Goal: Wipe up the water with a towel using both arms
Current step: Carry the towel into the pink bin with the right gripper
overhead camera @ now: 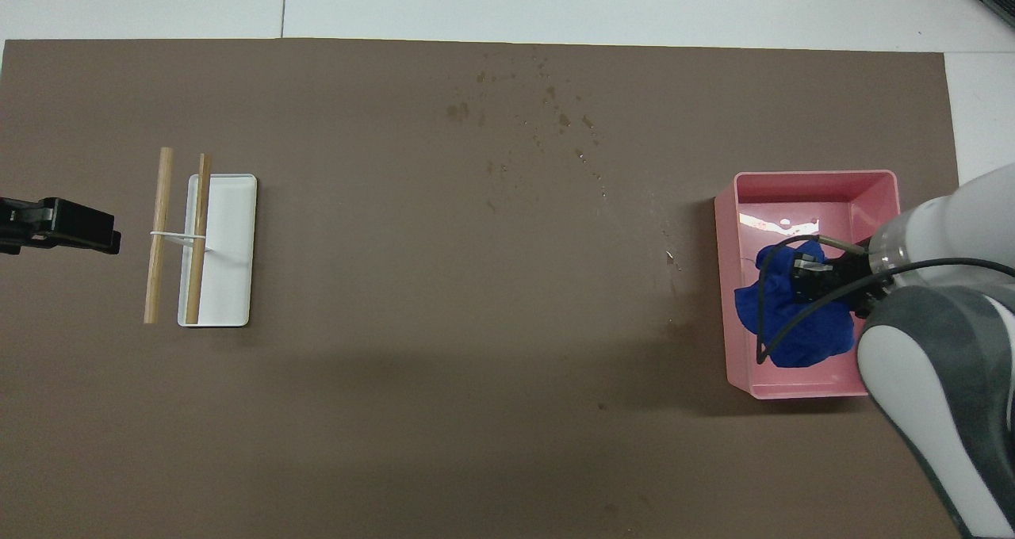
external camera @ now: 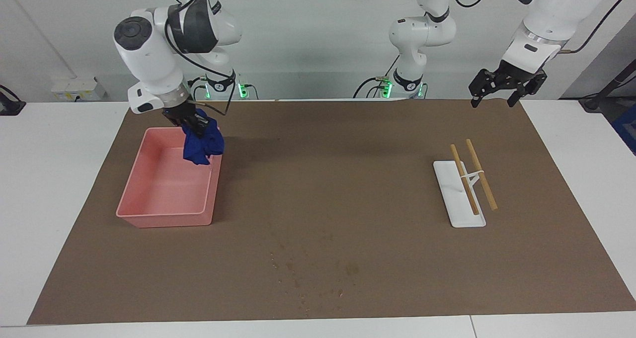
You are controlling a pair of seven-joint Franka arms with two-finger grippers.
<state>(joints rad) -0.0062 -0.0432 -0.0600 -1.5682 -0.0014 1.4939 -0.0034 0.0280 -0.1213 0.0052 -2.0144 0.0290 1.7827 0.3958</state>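
Tabletop space is mostly covered by a brown mat, with the pink bin toward the right arm's end and a white rack with two wooden rods toward the left arm's end. The right arm reaches over the bin, and its tool is pressed together on a bunched blue towel, which hangs in the air above the part of the bin nearer to the robots. The left arm waits, its tool spread and empty, raised over the mat's edge near the rack. Small wet spots lie on the mat well apart from the bin, farther from the robots than it is. Judging from this, the step in hand looks like putting the towel away in the bin, though the spots suggest that wiping is not fully done. If the towel is to be dropped, the next move calls for lowering it between the bin's walls and parting the fingers; if more wiping is meant, the towel must travel out to the spots and press flat there.
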